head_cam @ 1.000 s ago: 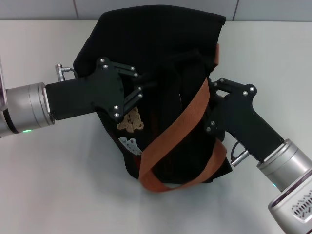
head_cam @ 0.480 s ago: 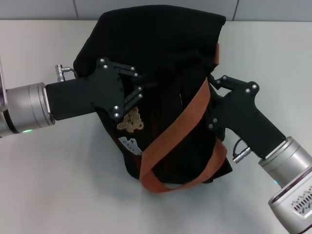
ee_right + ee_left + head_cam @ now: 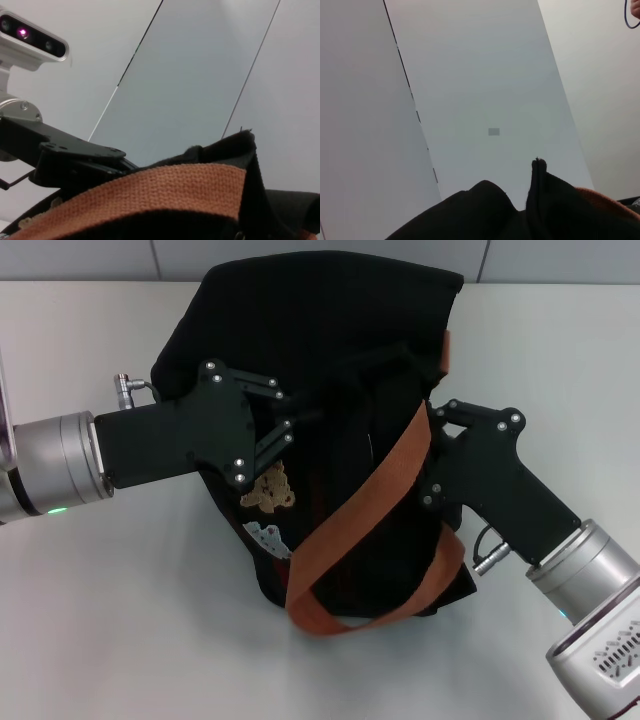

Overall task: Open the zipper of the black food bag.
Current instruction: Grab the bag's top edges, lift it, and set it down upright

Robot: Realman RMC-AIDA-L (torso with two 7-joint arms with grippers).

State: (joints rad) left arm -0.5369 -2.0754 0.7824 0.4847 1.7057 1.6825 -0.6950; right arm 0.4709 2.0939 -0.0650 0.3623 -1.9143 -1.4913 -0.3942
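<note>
While the black food bag (image 3: 320,360) sits near the tabletop's (image 3: 100,620) far edge, left hand (image 3: 300,425) grips one side and right hand (image 3: 425,435) presses the other; the right hand's grip cannot be told.

Both arms end in brushed silver cylindrical wrist segments, and each carries a flat matte-black gripper body, the left gripper (image 3: 300,420) and the right gripper (image 3: 432,418), built of angular plates and linkage bars studded with small silver screw heads. The left wrist shows a small green indicator light on its underside and a short silver connector plug at the housing's rear; the right wrist has a similar silver plug with a thin black cable looping from it. A white end section with a perforated grille follows the right wrist's silver cylinder.
</note>
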